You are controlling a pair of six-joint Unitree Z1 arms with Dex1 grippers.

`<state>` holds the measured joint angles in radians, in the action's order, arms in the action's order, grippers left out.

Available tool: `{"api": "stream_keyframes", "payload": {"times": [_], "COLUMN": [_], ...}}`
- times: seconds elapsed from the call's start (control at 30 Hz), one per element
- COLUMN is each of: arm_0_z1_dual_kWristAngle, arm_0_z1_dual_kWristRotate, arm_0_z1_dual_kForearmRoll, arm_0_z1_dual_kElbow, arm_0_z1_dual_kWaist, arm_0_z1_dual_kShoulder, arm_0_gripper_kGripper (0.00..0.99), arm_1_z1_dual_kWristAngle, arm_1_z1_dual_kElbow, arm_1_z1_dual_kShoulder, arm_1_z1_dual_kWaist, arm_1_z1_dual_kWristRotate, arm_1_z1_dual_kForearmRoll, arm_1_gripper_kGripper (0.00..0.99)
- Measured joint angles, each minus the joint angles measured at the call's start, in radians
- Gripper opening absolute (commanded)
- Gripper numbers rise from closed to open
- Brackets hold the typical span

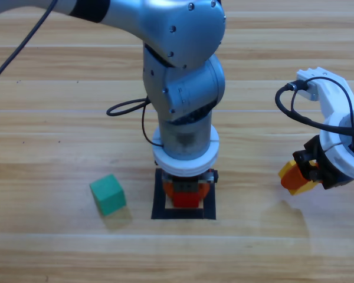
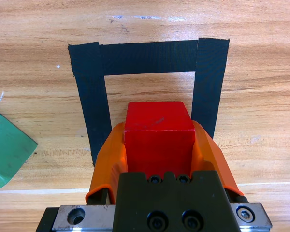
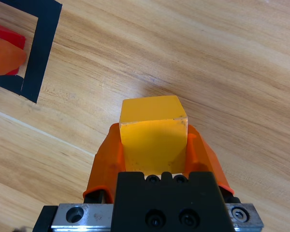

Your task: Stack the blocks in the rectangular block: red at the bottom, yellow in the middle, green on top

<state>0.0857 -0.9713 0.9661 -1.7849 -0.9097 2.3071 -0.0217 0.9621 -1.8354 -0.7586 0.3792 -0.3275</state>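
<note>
My left pincer [image 2: 159,145] pinches the red cube [image 2: 158,137] inside the tape square [image 2: 150,58]; my right pincer [image 3: 153,150] pinches the yellow cube [image 3: 153,133].

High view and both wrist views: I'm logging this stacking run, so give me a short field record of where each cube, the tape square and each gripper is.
red cube: held between the fingers of the left gripper, inside the tape square
yellow cube: held in the right gripper, off to the right of the square
green cube: loose on the table, left of the square
stack: not begun; nothing on the red cube
</note>
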Motion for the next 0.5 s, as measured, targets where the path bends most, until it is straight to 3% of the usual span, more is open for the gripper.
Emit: {"api": "stream_keyframes", "payload": {"times": [0.13, 0.37, 0.5], "arm_0_z1_dual_kWristAngle": [0.0, 0.0, 0.0], "arm_0_z1_dual_kWristRotate": [0.0, 0.0, -0.001], "arm_0_z1_dual_kForearmRoll": [-0.011, -0.016, -0.017], "arm_0_z1_dual_kElbow": [0.017, 0.028, 0.029], "arm_0_z1_dual_kWaist": [0.001, 0.008, 0.008], "arm_0_z1_dual_kShoulder": [-0.008, -0.014, -0.014], "arm_0_gripper_kGripper": [0.011, 0.319, 0.408], "arm_1_z1_dual_kWristAngle": [0.0, 0.0, 0.0], "arm_1_z1_dual_kElbow": [0.0, 0.0, 0.0], "arm_1_z1_dual_kShoulder": [0.0, 0.0, 0.0], "arm_1_z1_dual_kWaist": [0.0, 0.0, 0.0], "arm_1_z1_dual_kWristRotate": [0.0, 0.0, 0.0], "arm_1_z1_dual_kForearmRoll": [0.0, 0.0, 0.0], "arm_1_gripper_kGripper": [0.0, 0.0, 0.0]}}
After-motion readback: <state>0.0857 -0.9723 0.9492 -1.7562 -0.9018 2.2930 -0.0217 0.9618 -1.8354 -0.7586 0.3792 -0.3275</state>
